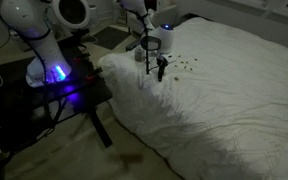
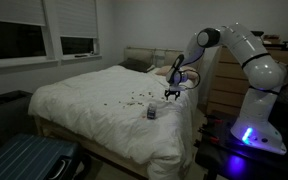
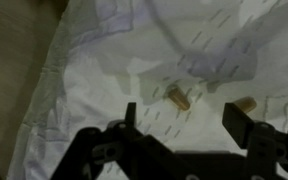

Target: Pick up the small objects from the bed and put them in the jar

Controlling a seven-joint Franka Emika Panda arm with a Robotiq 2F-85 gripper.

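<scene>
The small objects (image 1: 184, 65) lie scattered on the bed (image 1: 234, 100), the worktop here. In the wrist view one bit (image 3: 180, 97) sits on the white cover, roughly centred ahead of the end effector (image 3: 182, 125); a second bit (image 3: 246, 103) lies just past one finger. The jar (image 2: 152, 112) stands on the cover near the bed edge, close by. The end effector is spread and empty, hovering low. Suggest: centre on the middle bit, drop straight, touch the cover lightly, close slowly. Likely risk: pinching a fold instead.

No text, label, brand or number is showing legibly anywhere; the dim, blurry views may be hiding small print.
</scene>
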